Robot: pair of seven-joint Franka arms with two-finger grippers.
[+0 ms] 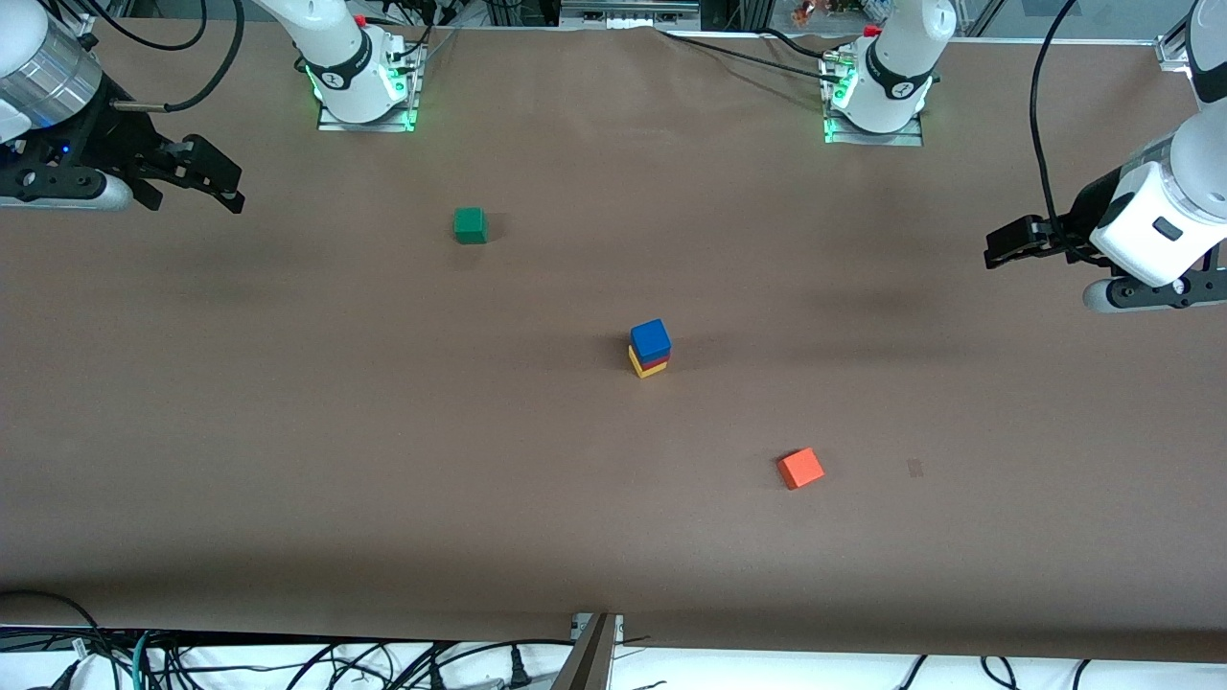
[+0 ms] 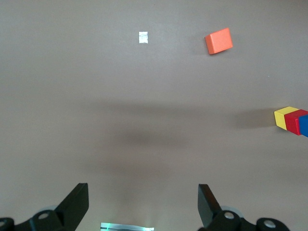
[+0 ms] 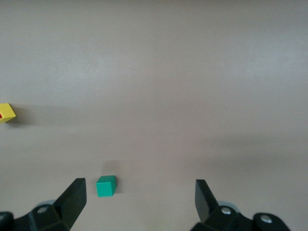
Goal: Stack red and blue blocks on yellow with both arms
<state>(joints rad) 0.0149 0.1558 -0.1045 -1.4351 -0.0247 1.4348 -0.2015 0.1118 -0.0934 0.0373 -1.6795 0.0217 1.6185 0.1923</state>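
**Three-cube stack at table centre; both grippers raised and empty**

The yellow cube (image 1: pixel 644 365) sits on the brown table (image 1: pixel 288 431) just below the centre of the front view. The red cube (image 1: pixel 656 361) rests on it, and the blue cube (image 1: pixel 651 337) rests on the red one, sitting slightly askew. Nothing touches the stack.

The orange cube (image 1: pixel 799 469) lies alone in the lower centre-right of the front view, nearer the front camera than the stack and well apart from it. The green cube (image 1: pixel 470 225) lies alone in the upper centre-left, farther from the camera than the stack.

The left gripper (image 1: pixel 1002 246) hangs over the left arm's end of the table, at the right edge of the front view. In the left wrist view its fingers (image 2: pixel 77 202) are spread wide with nothing between them.

The right gripper (image 1: pixel 216 182) hangs over the right arm's end, at the upper left edge. Its fingers (image 3: pixel 74 197) are likewise spread wide and hold nothing.
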